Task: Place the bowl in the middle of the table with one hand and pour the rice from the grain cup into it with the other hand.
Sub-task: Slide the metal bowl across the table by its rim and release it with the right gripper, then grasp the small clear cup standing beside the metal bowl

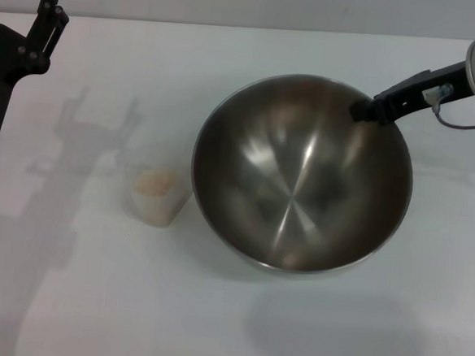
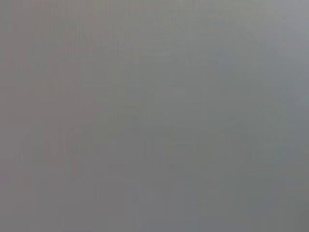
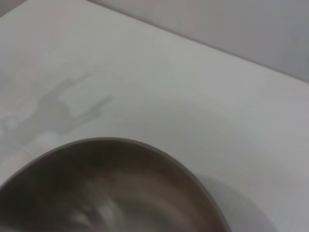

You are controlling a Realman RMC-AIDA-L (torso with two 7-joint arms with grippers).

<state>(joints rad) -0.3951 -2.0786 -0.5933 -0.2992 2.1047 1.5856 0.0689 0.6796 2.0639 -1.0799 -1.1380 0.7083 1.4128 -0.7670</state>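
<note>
Steel bowl (image 1: pixel 301 174) both views; grain cup (image 1: pixel 156 193) both too

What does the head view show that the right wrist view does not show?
Only the head view shows the right end effector at the bowl's far rim and the left end effector raised at the table's far left. The right wrist view adds the table's left edge. Both show the bowl, the grain cup and the table.

The left wrist view shows only a flat, featureless grey field from edge to edge, slightly lighter toward the upper right of the frame.
</note>
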